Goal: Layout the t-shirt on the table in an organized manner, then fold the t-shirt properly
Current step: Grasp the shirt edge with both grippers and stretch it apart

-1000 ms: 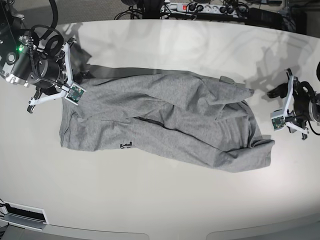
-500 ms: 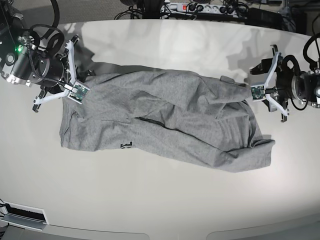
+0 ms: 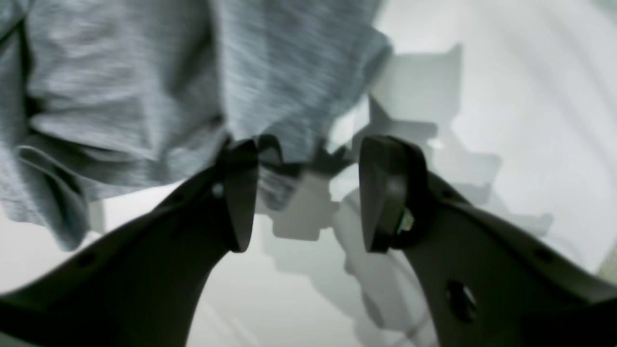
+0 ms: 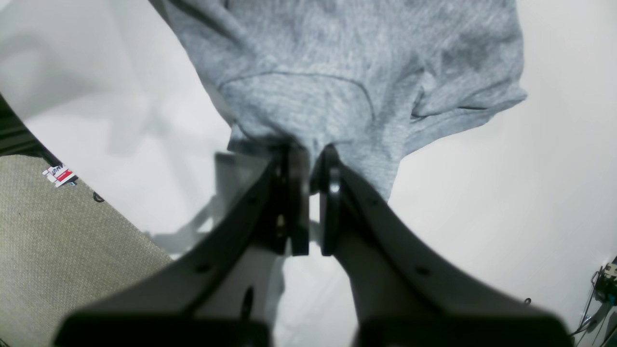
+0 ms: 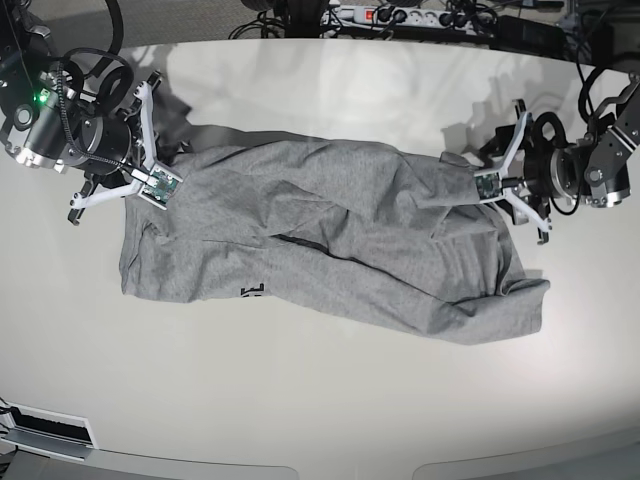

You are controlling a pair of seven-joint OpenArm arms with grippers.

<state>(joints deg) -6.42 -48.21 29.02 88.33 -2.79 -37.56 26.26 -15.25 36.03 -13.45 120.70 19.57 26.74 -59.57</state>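
A: Toward the far left of the glossy off-white desk (image 5: pixel 330 400), the right claw (image 5: pixel 150 183) is pressed together, pinching a bunched edge of the wrinkled heather-grey cotton t-shirt (image 5: pixel 330 250); the right wrist view shows cloth gathered between its pads (image 4: pixel 299 193).

B: And the left claw (image 5: pixel 497 184)?

A: Spread, at the shirt's far right corner, with nothing gripped. In its own blurred view the cloth's edge (image 3: pixel 270 115) lies just ahead of the open black fingers (image 3: pixel 238 197).

B: Where does the shirt sit overall?

A: Across the middle of the desk, lying crosswise, heavily creased and folded over itself, with a scrap of black lettering (image 5: pixel 250 290) showing near its front edge.

B: What might go wrong?

A: I'd judge the left claw could close on one layer only, or on a loose fold, so a pull would twist the shirt rather than spread it. The smooth top may let the whole garment slide toward the pinching side.

B: The surroundings?

A: Cables and a power strip (image 5: pixel 390 15) run beyond the far edge; woven carpet (image 4: pixel 72 241) shows beside the desk.
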